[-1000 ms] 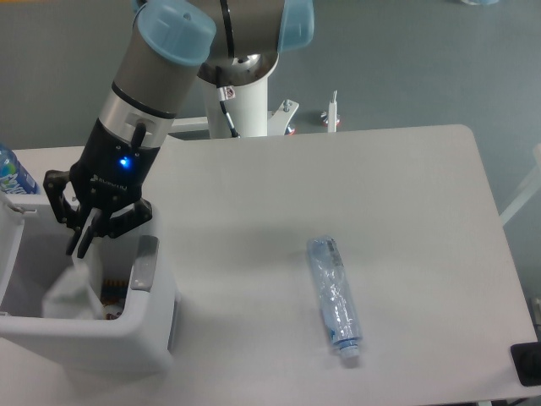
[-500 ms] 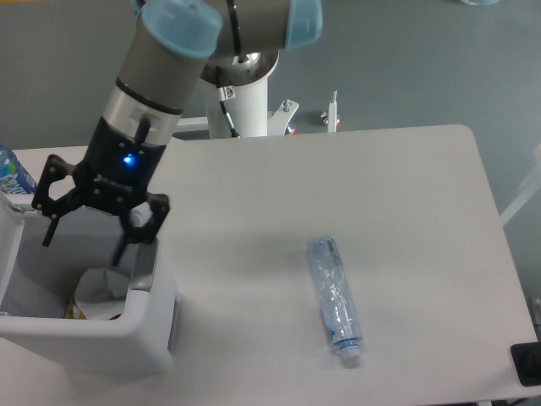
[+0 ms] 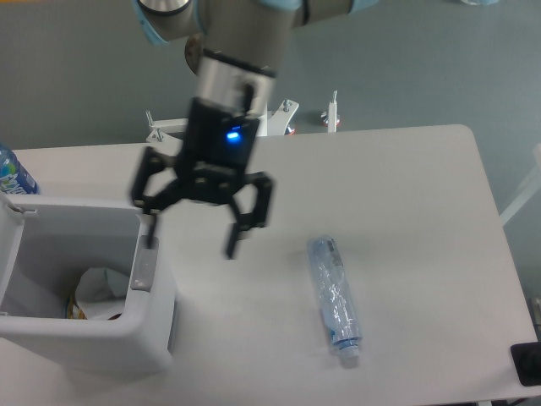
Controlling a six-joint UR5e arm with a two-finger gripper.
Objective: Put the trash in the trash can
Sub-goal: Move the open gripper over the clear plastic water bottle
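Gripper (image 3: 193, 241) spread wide, holding nothing, just right of bin (image 3: 84, 338). Carton (image 3: 101, 288) inside bin. Next: centre over crushed bottle (image 3: 335, 299), well right of bin; close across its narrow width.

Bare table (image 3: 406, 194) around crushed bottle (image 3: 336, 298), bin (image 3: 93, 342) leftward

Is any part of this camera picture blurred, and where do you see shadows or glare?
In the fixed camera view, the claw and its open fingers are smeared by motion blur; the crushed bottle and the trash can look sharp. A soft shadow lies on the table beneath the claw. A blue light glows on the wrist. No strong glare shows.
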